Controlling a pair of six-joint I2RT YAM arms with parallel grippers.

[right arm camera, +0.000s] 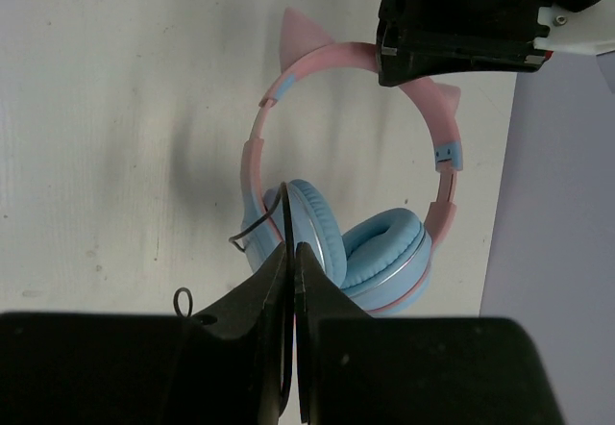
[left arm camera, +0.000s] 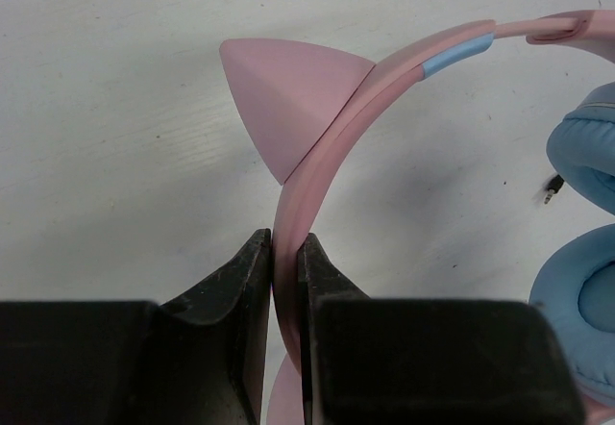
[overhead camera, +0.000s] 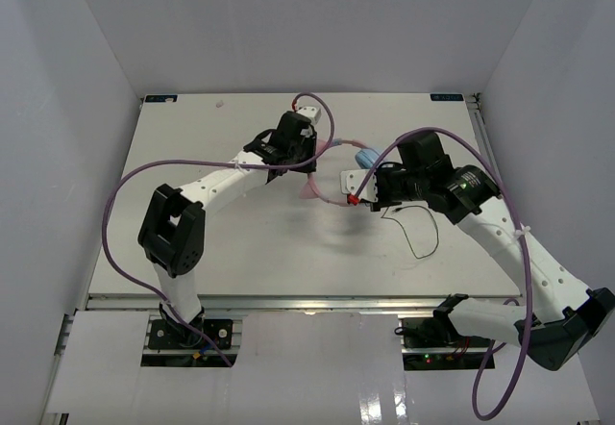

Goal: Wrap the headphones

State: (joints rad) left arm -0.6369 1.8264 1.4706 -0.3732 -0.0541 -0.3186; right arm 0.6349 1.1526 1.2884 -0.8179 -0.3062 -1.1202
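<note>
The headphones are held up over the middle of the table; their pink headband has cat-ear points and two light-blue ear cups. My left gripper is shut on the headband just below one cat ear; it also shows in the top view and the right wrist view. My right gripper is shut on the thin black cable right beside one ear cup, in the top view. The rest of the cable trails loose on the table. Its plug lies by the cups.
The white table is boxed in by white walls on the left, back and right. Thick purple robot cables loop over both arms. The right wall stands well away from the ear cups.
</note>
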